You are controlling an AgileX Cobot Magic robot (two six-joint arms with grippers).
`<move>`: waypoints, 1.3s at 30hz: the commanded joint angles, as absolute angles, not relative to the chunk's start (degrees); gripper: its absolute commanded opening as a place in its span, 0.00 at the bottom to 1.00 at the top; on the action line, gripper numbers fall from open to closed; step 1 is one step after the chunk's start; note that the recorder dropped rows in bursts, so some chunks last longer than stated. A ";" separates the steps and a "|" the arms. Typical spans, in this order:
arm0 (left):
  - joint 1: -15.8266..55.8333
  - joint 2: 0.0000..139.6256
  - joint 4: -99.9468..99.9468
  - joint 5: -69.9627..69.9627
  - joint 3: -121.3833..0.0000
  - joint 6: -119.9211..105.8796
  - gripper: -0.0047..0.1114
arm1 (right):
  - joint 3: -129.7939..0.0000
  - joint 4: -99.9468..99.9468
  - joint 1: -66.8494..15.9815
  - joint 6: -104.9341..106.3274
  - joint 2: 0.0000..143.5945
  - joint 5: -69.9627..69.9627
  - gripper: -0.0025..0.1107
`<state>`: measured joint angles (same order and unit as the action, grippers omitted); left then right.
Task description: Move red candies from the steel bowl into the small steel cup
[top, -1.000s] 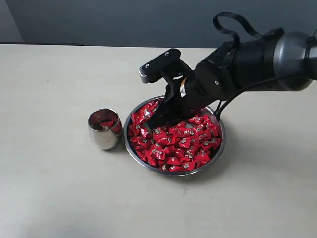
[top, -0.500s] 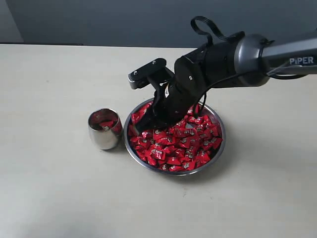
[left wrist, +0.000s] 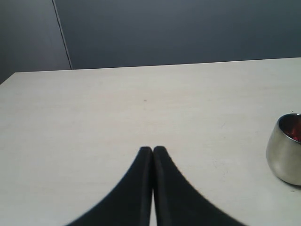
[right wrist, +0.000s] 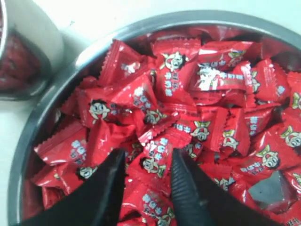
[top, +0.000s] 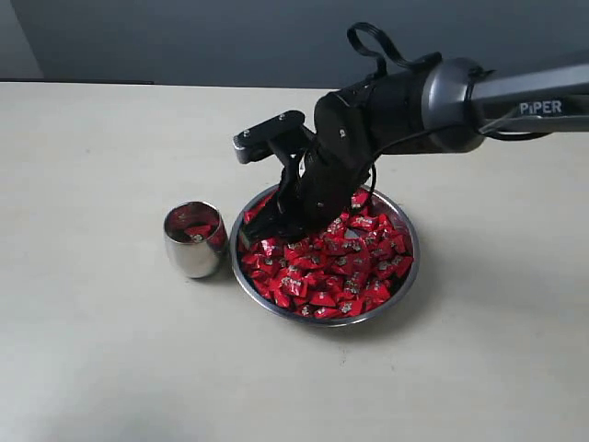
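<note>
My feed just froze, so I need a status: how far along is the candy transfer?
Done: a few red candies already sit in the small steel cup. In hand: the right gripper is down in the steel bowl, fingers part shut over the candies. Left: the bowl is nearly full, so most of the transfer remains. The left gripper is shut, idle over bare table.

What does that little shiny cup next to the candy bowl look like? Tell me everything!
The small steel cup is a shiny, rounded tumbler with no handle, polished steel by its look. It stands upright on the pale table, just left of the steel bowl in the exterior view; whether they touch is unclear. A few red candies lie inside. Nothing grips it.
</note>
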<state>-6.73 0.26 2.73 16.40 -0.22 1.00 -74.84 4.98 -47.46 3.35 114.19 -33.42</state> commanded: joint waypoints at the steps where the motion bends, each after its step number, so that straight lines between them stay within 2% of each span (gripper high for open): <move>1: -6.77 0.00 2.57 16.29 0.00 1.09 0.04 | -79.24 6.54 -47.32 3.93 114.03 -39.18 0.31; 8: -6.77 0.00 2.57 16.29 0.00 1.09 0.04 | -83.81 6.54 -47.32 3.82 116.00 -45.71 0.31; 19: -6.77 0.00 2.57 16.29 0.00 1.09 0.04 | -87.12 2.14 -47.32 -0.76 120.59 -46.99 0.31; 39: -6.77 0.00 2.57 16.29 0.00 1.09 0.04 | -87.12 0.70 -47.32 -2.67 120.59 -46.29 0.31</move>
